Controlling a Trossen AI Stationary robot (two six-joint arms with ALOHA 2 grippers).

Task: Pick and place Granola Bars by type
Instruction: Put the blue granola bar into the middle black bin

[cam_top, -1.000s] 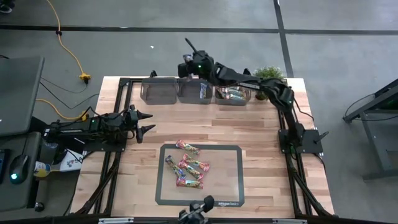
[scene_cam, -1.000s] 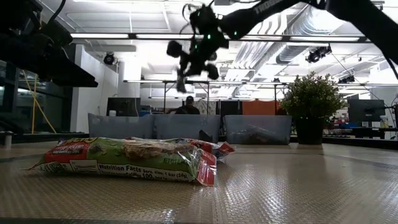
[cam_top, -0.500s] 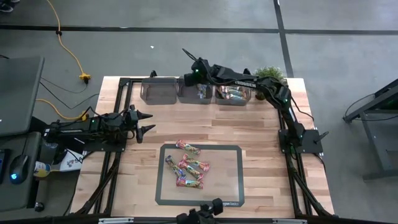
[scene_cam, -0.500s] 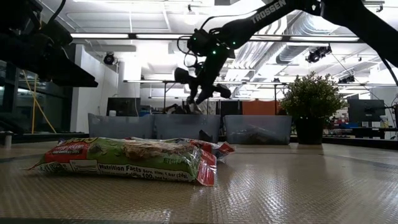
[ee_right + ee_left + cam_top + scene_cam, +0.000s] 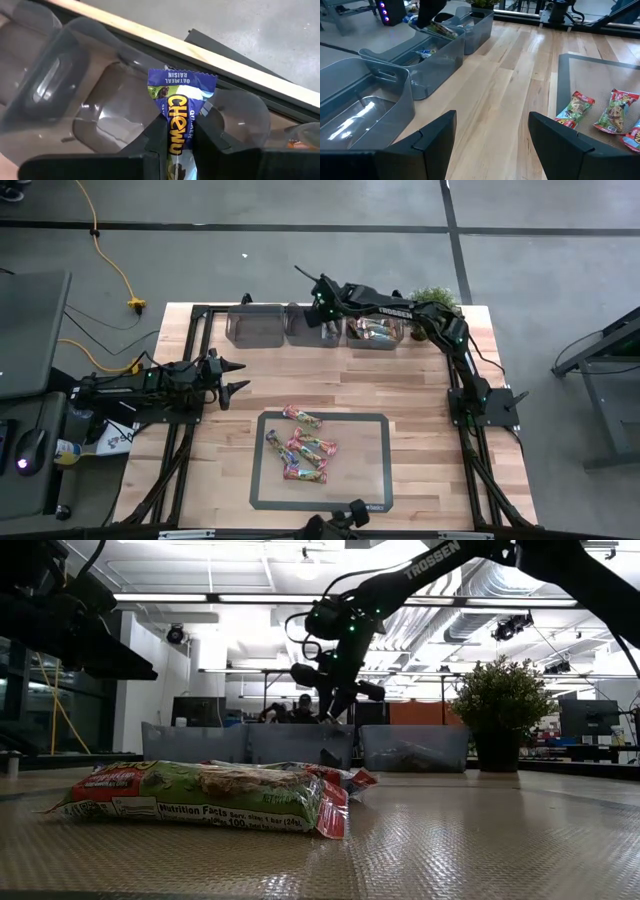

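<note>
Held bar: a blue bar [image 5: 181,107] marked "Chewy", oatmeal raisin, hangs in the right gripper [image 5: 180,145], straight over the middle bin [image 5: 313,326].
Right jaws: pinched on the bar's lower half; the printed end sticks out past the fingertips [image 5: 156,131].
Right gripper's place: above the middle bin in the row of three at the table's far edge; seen from table height it [image 5: 335,700] is a little above the bin rims.
Middle bin: holds something blue already, so it looks like the right home for this type.
Right bin [image 5: 375,330]: beside the middle bin, toward the plant [image 5: 434,298]; wrappers with green and red inside.
Left bin [image 5: 255,325]: on the middle bin's other side; looks bare inside.
Mat bars [image 5: 300,445]: five or so red and green ones lie bunched on the grey mat [image 5: 375,470], well apart from the bins on the near side.
Left gripper [image 5: 232,376]: waits off the mat, out from the left bin toward the table's left edge, jaws spread, nothing in them.
Doing it well: I'd keep the bar centred between the bin's walls, dip it lower toward the rim, then let go, so it drops in rather than glancing off into a neighbour.
Risk: the slick wrapper may cling to a finger; open fully before lifting away.
</note>
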